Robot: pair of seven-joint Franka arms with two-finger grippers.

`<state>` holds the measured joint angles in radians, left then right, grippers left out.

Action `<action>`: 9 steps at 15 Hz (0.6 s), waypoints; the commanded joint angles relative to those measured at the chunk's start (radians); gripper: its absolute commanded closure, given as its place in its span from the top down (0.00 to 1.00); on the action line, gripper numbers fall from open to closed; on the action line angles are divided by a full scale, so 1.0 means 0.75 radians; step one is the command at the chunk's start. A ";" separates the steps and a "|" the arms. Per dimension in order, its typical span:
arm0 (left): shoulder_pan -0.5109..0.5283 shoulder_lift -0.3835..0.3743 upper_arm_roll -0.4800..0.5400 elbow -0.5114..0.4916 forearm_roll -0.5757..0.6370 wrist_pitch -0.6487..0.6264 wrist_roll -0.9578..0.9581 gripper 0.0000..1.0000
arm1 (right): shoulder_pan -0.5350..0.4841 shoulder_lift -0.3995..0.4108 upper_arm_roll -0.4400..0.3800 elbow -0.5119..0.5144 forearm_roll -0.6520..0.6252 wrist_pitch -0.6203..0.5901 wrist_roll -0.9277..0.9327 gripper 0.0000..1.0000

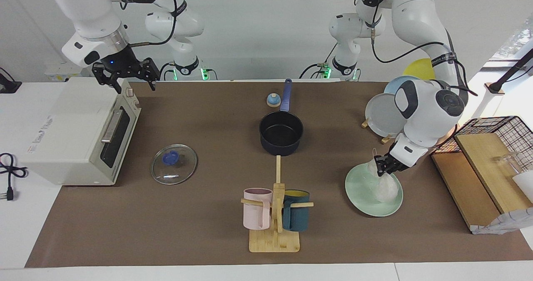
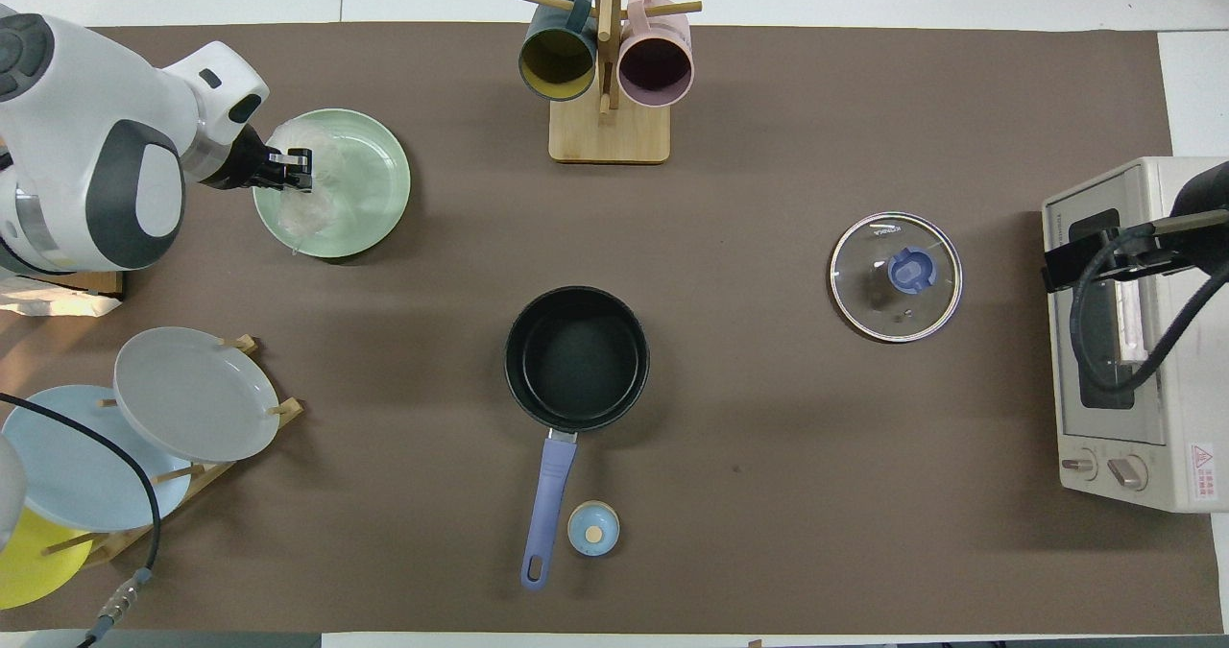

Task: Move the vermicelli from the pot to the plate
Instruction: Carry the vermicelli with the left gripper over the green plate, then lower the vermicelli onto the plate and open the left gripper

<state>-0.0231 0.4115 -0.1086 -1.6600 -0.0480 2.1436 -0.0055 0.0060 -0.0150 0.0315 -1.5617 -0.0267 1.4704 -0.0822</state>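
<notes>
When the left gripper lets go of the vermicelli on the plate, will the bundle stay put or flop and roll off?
Probably stays. The vermicelli looks soft and floppy, sagging below the shut left gripper, so it should slump, not roll. It hangs over the mint-green plate, toward the left arm's edge, so one lump might droop over the rim. The clear wrap may be slippery.

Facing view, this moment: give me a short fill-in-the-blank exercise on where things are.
1. The left claw is shut on the whitish wrapped vermicelli bundle over the ____ plate.
2. The dark navy saucepan is ____ inside.
3. The right claw hangs open over the white ____.

Missing: mint-green; empty; toaster oven
</notes>
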 commanded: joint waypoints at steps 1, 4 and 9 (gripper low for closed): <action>-0.018 0.036 0.006 -0.008 0.080 0.085 0.038 0.00 | -0.020 -0.056 0.009 -0.049 0.003 -0.030 0.005 1.00; -0.018 0.044 0.006 -0.016 0.089 0.124 0.065 0.00 | -0.012 -0.062 0.007 -0.055 -0.001 -0.016 0.007 1.00; -0.026 0.028 0.006 0.000 0.086 0.089 0.059 1.00 | 0.010 -0.033 0.003 -0.033 -0.030 -0.018 0.052 1.00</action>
<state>-0.0319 0.4508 -0.1122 -1.6607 -0.0037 2.2149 0.0384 0.0087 -0.0371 0.0310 -1.5731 -0.0285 1.4523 -0.0730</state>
